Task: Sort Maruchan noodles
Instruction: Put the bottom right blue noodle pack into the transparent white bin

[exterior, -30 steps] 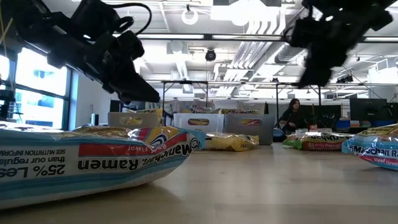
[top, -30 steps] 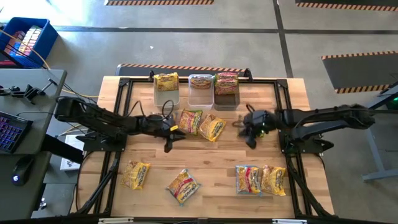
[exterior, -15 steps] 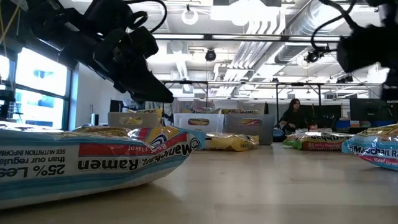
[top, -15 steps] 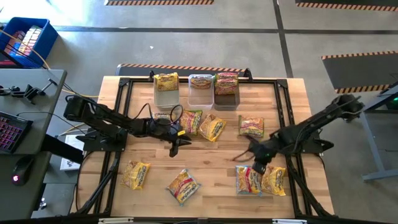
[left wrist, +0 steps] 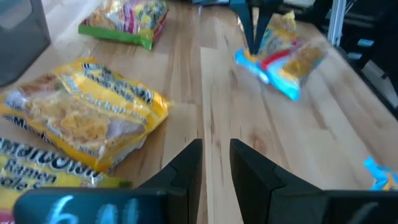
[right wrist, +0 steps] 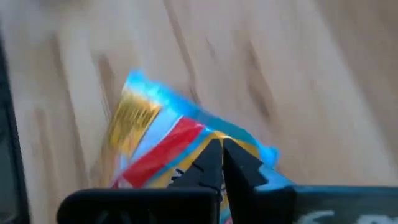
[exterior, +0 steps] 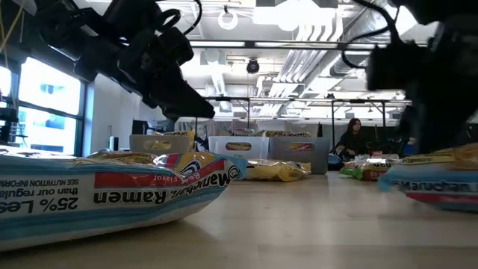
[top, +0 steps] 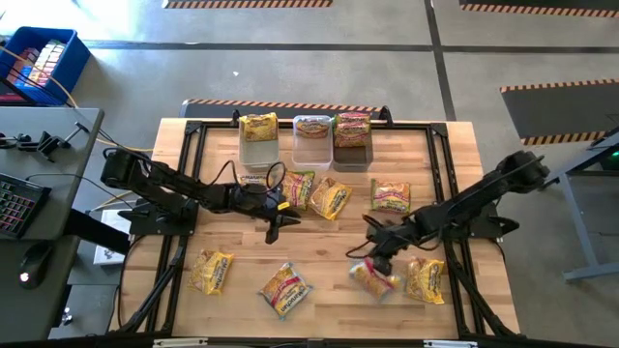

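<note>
Desk front-right: your right pincer [top: 375, 253], shut and empty, is pushing on the blue-edged packet [top: 373, 277], dragging it off its neighbour. Left pincer [top: 276, 228] hovers part-open, empty.

Grey concrete floor [top: 290, 68] surrounds the wooden table [top: 319, 242]; hazard-striped tape [top: 542, 8] lies beyond it, ceiling lights [exterior: 284, 13] glow, a window [exterior: 37, 112] stands beside it.

Table [top: 319, 242]: pale wooden planks, smooth, faint sheen. Noodle packets [top: 286, 289]: crinkly glossy plastic film. Blue-edged packet [right wrist: 180, 146]: shiny wrapper, under the shut matt black plastic fingers [right wrist: 239, 165] of the right gripper [right wrist: 222, 163]. 3 bins [top: 311, 140]: plastic, clear or dark. Table frame [top: 189, 135]: black metal bars. Floor [top: 290, 68]: smooth grey concrete.
</note>
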`<state>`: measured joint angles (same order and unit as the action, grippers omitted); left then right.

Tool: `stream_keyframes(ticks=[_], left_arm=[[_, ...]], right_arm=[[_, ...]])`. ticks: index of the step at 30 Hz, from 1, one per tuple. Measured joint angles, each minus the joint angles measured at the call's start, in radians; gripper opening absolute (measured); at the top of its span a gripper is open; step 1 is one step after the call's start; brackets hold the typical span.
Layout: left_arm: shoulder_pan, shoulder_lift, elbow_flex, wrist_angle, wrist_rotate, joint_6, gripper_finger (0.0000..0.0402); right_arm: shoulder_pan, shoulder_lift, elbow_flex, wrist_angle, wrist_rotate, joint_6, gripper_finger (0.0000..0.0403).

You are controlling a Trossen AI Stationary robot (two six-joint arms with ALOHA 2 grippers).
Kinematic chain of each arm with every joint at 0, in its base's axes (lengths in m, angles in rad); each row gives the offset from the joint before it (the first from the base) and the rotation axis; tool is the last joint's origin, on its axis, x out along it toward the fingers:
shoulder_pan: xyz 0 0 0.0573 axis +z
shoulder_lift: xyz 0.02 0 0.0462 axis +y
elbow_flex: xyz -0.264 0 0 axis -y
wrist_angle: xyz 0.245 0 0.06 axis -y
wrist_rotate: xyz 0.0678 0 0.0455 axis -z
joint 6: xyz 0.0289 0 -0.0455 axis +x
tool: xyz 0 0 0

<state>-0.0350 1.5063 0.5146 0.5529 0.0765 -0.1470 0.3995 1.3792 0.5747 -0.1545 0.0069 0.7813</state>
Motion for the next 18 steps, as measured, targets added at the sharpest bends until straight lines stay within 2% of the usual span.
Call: stream_keyframes(ticks=[3,5,9,13,18], left_arm=[[-0.003,0.0,0.0,0.029,0.0,-0.013,0.0074],[-0.007,0.0,0.0,0.038,0.0,-0.024,0.0074],[-0.023,0.0,0.0,0.037,0.0,-0.027,0.0074],[-0.046,0.006,-0.001,0.034,0.0,-0.035,0.0074],[-0.079,0.013,-0.001,0.033,0.0,-0.052,0.0074]], right_arm=[[-0.032,0.013,0.0,0.123,0.043,-0.106,0.0002],[-0.051,0.012,0.013,0.135,0.046,-0.126,0.0004],[-0.057,-0.006,0.104,-0.04,0.04,-0.134,0.0031],[-0.049,0.001,0.192,-0.275,0.024,-0.135,0.0092],[-0.079,0.002,0.193,-0.389,-0.162,-0.097,0.0169]])
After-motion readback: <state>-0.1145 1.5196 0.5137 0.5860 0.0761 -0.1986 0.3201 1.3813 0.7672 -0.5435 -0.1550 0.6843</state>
